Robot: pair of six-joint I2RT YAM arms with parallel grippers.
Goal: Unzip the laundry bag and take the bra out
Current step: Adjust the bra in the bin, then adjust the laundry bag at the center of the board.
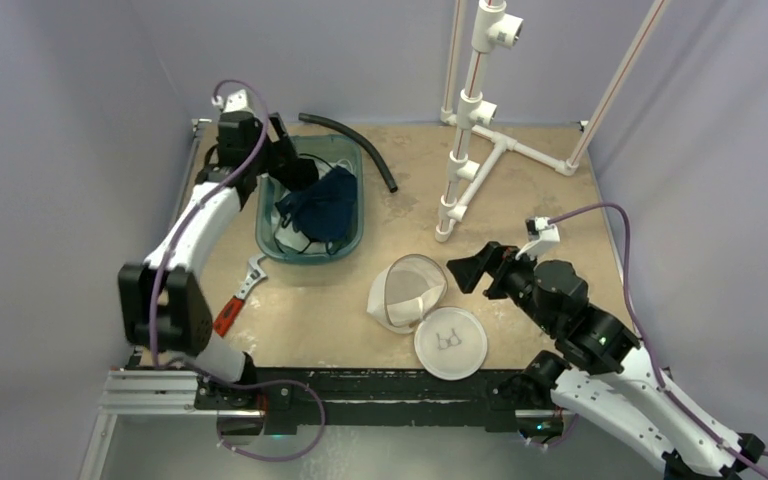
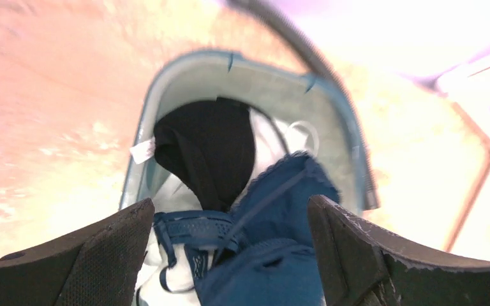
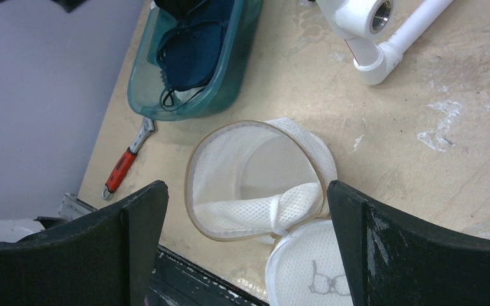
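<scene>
The laundry bag (image 1: 407, 290) lies on its side near the table's front edge, its mouth open and nothing showing inside (image 3: 255, 172). Its round lid (image 1: 450, 343), with the bra outline, is flipped flat beside it. The dark blue bra (image 1: 322, 208) lies in the teal tub (image 1: 352, 240), on top of white and black laundry. My left gripper (image 1: 295, 170) hangs over the tub's far end. It is open, and the bra (image 2: 281, 210) lies below and between its fingers (image 2: 108, 255), ungripped. Just right of the bag my right gripper (image 1: 465, 272) is open and empty.
A red-handled wrench (image 1: 235, 300) lies left of the tub. A black hose (image 1: 355, 145) curves behind the tub. A white PVC pipe stand (image 1: 470, 130) rises at the back right. A black garment (image 2: 207, 153) lies in the tub beyond the bra.
</scene>
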